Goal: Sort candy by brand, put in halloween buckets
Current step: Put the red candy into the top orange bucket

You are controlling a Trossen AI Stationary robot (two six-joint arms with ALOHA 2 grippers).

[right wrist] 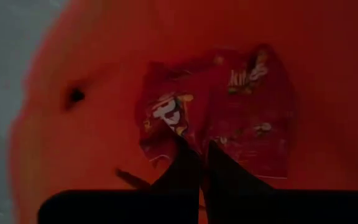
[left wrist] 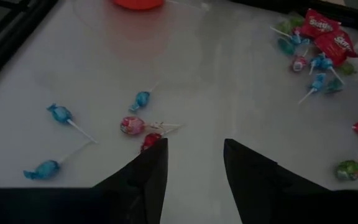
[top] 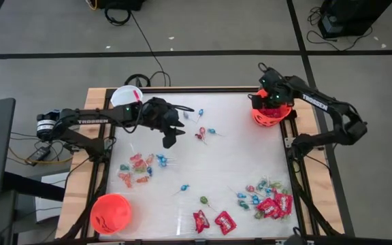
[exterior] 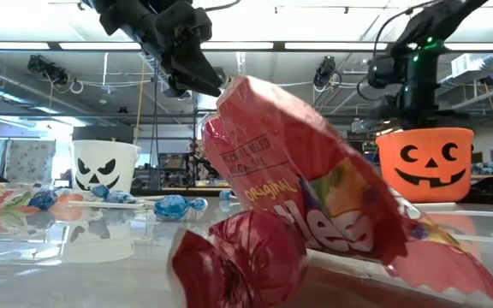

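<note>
Early stage: one glossy red rectangular candy packet (right wrist: 219, 112) lies inside the far-right orange plastic pumpkin bucket (top: 272, 114), right gripper (right wrist: 199, 155) above it, fingers pressed together, holding a red Skittles packet by its edge. Most wrapped candy, including the blue lollipops (left wrist: 61, 114), lies scattered on the white table (top: 237, 156). Left gripper (left wrist: 194, 165) hovers spread and empty near the white bucket (top: 126, 96).

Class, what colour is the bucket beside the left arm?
White bucket, with a black jack-o'-lantern face; the low view shows it best.
</note>
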